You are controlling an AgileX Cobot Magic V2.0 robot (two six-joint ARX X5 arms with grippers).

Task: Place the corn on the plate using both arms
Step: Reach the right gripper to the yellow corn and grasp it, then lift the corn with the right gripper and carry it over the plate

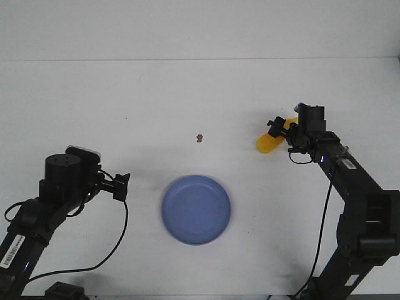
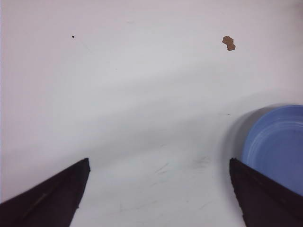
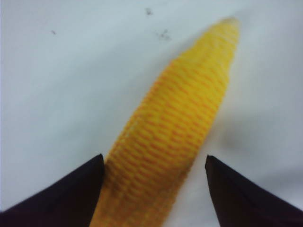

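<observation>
Right gripper [image 3: 154,163] fingers spread, straddling corn [image 3: 175,127], unclamped | cob's long axis ran at a slant between them | left gripper [image 2: 158,165] open, empty beside plate [image 1: 196,209]; I judged right arm nearer.

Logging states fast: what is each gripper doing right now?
Left gripper: open, holding nothing, beside the plate.
Right gripper: open around the corn, not clamped.
</observation>
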